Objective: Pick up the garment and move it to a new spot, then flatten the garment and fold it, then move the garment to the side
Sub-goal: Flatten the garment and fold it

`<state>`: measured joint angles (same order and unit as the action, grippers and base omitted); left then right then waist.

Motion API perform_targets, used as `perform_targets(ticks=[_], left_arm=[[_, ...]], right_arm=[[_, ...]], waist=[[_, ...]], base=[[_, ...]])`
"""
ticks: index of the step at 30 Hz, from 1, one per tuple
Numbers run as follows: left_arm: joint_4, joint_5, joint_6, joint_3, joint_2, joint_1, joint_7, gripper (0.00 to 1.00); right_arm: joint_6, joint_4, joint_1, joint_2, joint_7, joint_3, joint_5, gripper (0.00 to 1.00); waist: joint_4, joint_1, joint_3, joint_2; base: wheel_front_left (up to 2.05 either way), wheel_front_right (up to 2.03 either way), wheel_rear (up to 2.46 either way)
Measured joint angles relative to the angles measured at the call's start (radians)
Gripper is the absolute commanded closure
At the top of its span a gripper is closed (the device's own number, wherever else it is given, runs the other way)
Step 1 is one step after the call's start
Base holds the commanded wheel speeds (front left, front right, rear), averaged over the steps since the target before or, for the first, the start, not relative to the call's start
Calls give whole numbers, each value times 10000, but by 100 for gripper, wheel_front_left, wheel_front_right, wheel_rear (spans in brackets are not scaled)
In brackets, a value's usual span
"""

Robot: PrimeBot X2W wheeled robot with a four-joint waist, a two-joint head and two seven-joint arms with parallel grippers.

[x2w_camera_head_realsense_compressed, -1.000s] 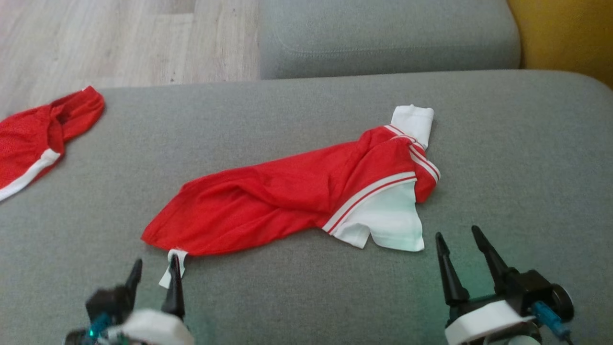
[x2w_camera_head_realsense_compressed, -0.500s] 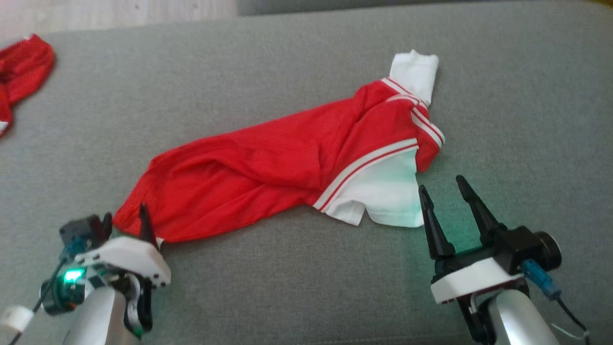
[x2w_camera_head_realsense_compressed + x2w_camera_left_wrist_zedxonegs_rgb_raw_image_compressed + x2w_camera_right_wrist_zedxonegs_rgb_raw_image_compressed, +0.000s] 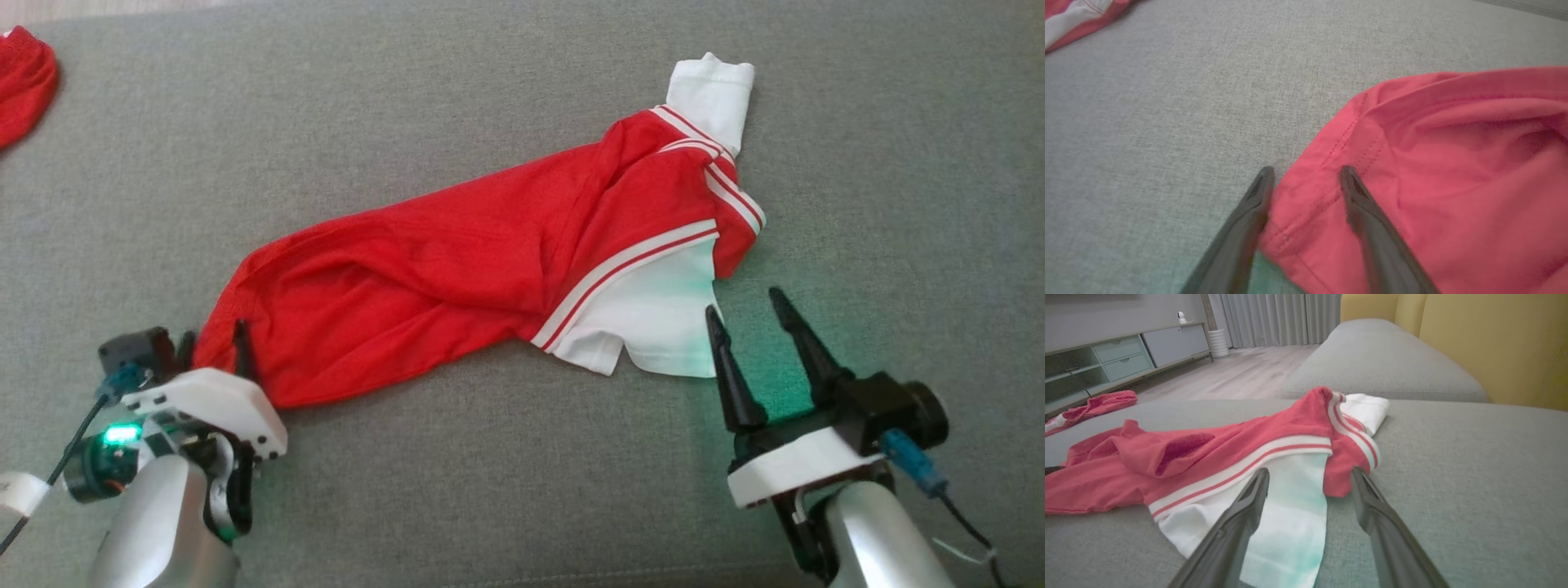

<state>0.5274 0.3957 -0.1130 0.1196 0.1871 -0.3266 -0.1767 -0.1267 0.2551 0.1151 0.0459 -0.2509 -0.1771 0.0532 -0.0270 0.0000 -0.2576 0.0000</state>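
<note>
Garment [image 3: 457,278], red with white trim, lying crumpled across mid-frame on grey cushion [image 3: 490,490]; seemingly not yet lifted, flattened or folded. Lower left: left gripper [image 3: 214,333], fingers spread astride red hem corner. Lower right: right gripper [image 3: 744,302], fingers spread beside white panel.

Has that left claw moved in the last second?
Yes. Against the red garment, the left gripper has advanced from just short of its hem to straddling the hem corner.
</note>
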Motion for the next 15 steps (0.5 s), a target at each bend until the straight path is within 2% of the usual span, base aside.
perform_targets(ticks=[2,15], left_arm=[[-134,0,2,92,0,13,-77,100],[-1599,4,138,449,-27,1098,-171,100]], right_arm=[[0,347,25,-2,2,-52,23,0],[0,1726,450,2,1143,-79,351,0]], waist=[[35,1,11,0],[350,0,161,0]], base=[[0,0,0],[0,0,0]])
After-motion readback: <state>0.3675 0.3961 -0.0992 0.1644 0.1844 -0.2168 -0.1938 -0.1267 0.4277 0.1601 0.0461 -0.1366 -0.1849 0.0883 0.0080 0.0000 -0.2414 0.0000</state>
